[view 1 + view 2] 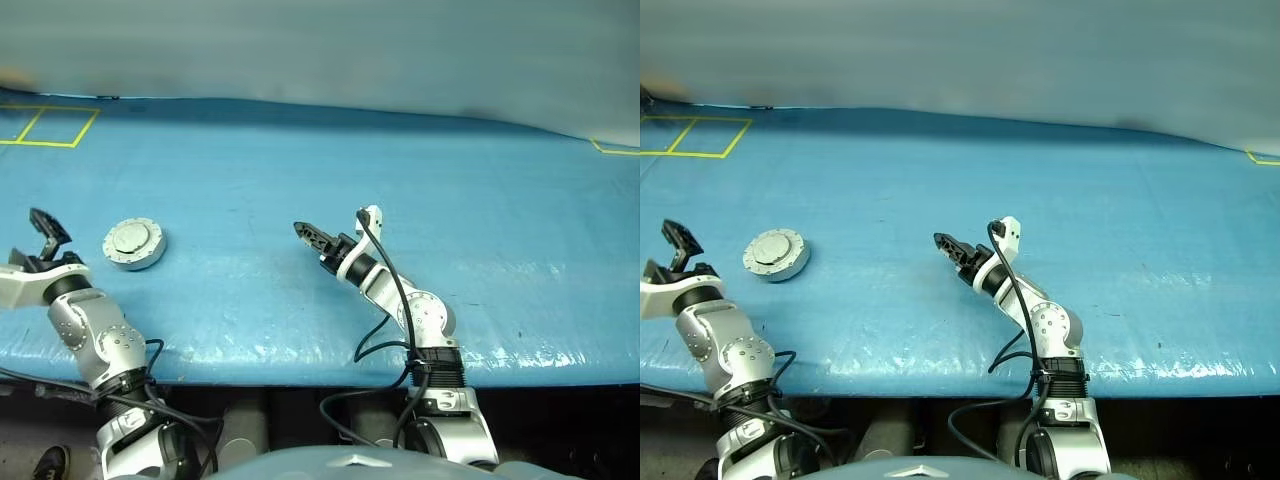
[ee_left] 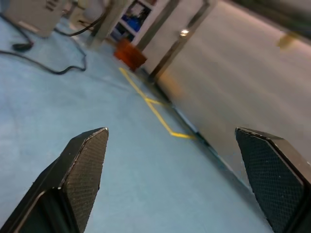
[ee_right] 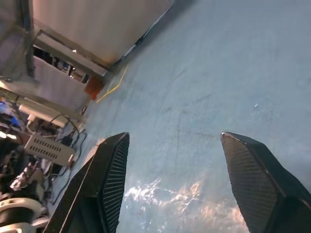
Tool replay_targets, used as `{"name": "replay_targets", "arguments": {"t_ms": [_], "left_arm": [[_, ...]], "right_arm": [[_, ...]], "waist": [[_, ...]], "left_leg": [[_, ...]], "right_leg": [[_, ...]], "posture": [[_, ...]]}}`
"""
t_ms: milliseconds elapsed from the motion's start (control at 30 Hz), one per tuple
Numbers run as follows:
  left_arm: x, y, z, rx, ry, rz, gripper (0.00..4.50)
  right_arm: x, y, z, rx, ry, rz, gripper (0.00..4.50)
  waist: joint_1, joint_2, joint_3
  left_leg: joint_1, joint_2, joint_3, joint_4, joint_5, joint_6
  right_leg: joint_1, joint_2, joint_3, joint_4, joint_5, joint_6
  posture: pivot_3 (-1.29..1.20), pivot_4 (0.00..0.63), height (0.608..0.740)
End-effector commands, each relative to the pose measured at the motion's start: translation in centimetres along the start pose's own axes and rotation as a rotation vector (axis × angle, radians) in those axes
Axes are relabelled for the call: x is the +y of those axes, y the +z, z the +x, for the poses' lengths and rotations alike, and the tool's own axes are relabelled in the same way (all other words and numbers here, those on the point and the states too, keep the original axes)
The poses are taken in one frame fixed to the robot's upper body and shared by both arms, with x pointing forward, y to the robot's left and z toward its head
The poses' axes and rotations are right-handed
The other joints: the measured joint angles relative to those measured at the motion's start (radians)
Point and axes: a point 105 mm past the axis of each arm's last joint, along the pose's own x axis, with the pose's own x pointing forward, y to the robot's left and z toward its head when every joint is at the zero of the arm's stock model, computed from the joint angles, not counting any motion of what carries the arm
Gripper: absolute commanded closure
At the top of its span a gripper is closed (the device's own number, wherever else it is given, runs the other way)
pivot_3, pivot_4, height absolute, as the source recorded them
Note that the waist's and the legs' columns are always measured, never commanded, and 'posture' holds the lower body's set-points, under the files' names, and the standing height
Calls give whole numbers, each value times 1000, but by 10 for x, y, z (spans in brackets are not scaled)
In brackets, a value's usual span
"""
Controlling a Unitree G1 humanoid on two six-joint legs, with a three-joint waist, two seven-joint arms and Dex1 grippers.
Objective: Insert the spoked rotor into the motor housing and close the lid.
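The place looked like a robotics lab or test workshop. A wide work surface covered in a blue sheet [image 1: 420, 200] stretched across the scene, with yellow tape squares [image 1: 45, 127] marked at its far left and another yellow corner [image 1: 612, 148] at the far right. Beyond the far left end, a beige ventilated equipment box [image 3: 48, 149] sat among loose black cables [image 2: 43, 63]. An orange box [image 2: 130, 54] stood near shelving [image 2: 138, 14], and a plain pale wall [image 2: 233, 73] ran behind the table's far edge.
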Motion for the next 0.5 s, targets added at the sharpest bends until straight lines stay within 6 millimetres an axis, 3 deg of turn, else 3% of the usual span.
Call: {"name": "replay_targets", "arguments": {"t_ms": [33, 100, 233, 367, 500], "left_arm": [[-86, -28, -28, 196, -501, -17, 44], [-123, -57, -68, 389, -802, 70, 44], [-143, -82, -115, 559, -1077, 190, 44], [-138, -108, -158, 724, -1296, 359, 44], [-132, -116, -166, 741, -1315, 406, 13]], "right_arm": [[-3, 26, -4, -140, -47, -251, 1328], [-5, 33, -11, -149, -25, -347, 1328], [-9, 41, -23, -135, 37, -423, 1328], [-21, 48, -39, -71, 22, -590, 1328], [-37, 39, -54, 84, 17, -767, 1162]], "waist": [[-2, 0, 0], [-3, 1, 0], [-14, 2, 1], [-16, 5, 1], [-12, 6, 1]], "left_leg": [[0, 0, 0, 0, 0, 0], [0, 0, 0, 0, 0, 0], [1, 1, 2, -1, 0, 0], [3, 2, 2, -2, 1, -1], [3, 3, 2, -3, 1, -1]], "right_leg": [[0, 0, 0, 0, 0, 0], [0, 0, 1, 0, 0, 0], [-1, 1, 2, 1, 0, -1], [-2, 3, 2, 2, -4, -6], [-2, 3, 2, 2, -4, -7]], "posture": [[0, 150, 740], [0, 150, 740], [0, 150, 740], [0, 150, 740], [0, 150, 740]]}}
